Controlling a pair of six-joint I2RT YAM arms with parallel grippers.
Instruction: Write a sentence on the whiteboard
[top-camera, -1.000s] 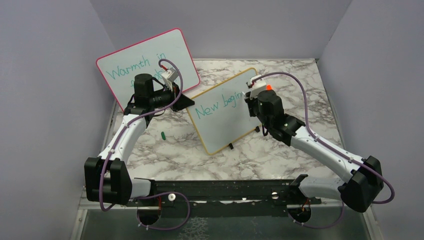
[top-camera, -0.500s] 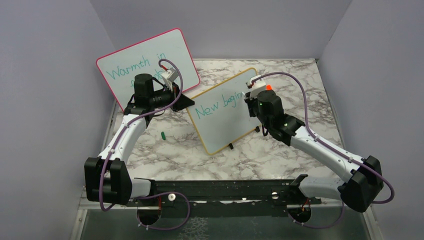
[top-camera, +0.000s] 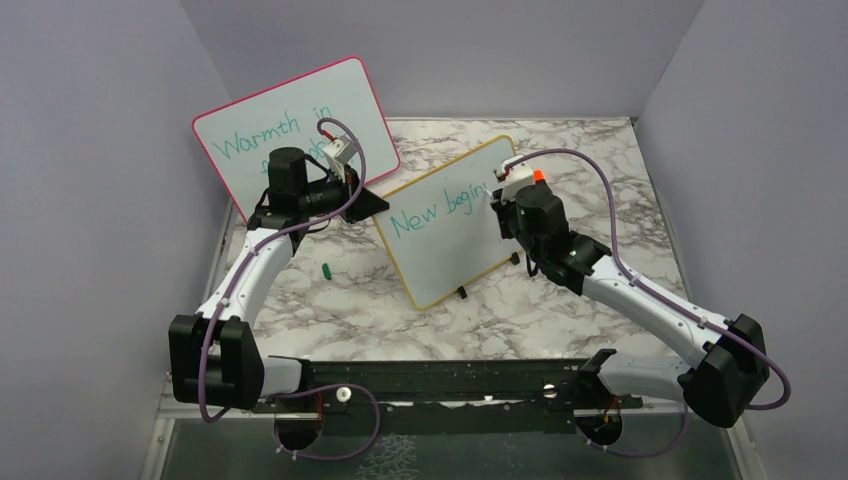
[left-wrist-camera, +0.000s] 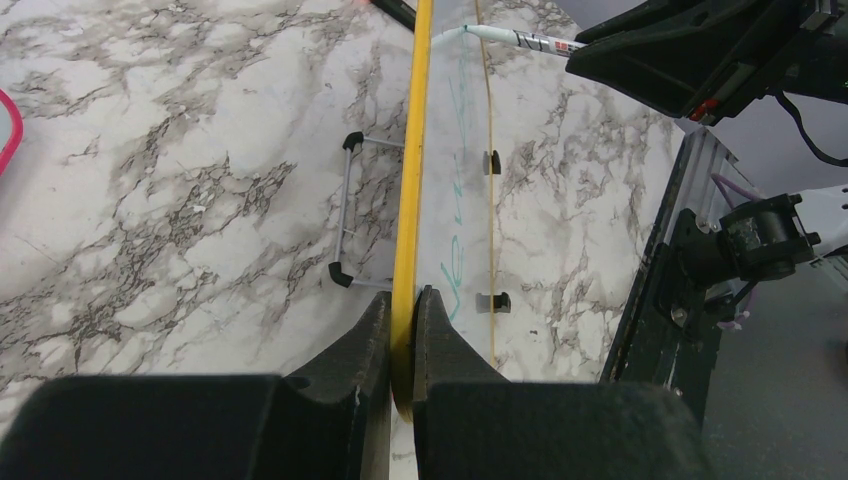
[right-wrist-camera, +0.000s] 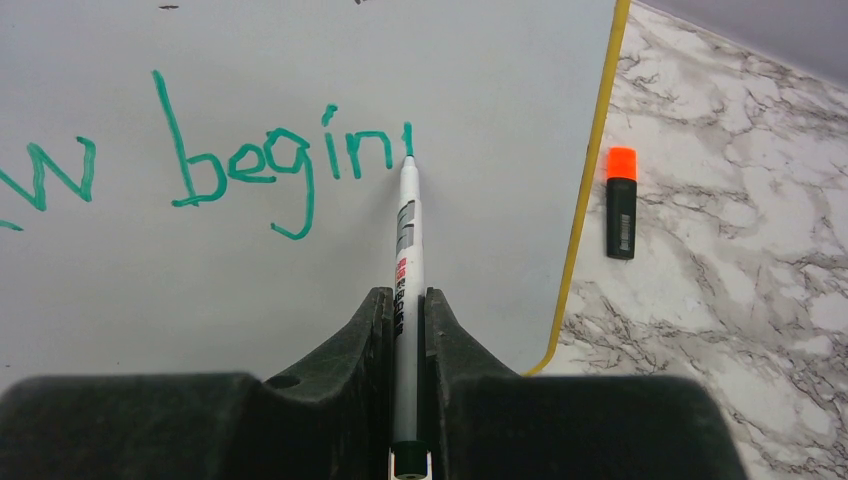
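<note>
At the back left of your marble table (top-camera: 520, 320) you have a pink-framed whiteboard (top-camera: 300, 115) standing tilted, with "Warmth in" in teal on its top line; the line below is mostly hidden. A small green cap (top-camera: 326, 269) lies alone on the marble, left of centre. Further back, right of centre, a black marker with an orange cap (right-wrist-camera: 621, 203) lies flat. Plain lilac-grey walls (top-camera: 500, 50) close in three sides.

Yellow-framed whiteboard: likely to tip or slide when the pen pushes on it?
Probably tippy alone: the whiteboard stands tilted on a thin wire stand. Likely light and stiff, its edge looks thin. Left fingers clamp the frame, so it should hold.
</note>
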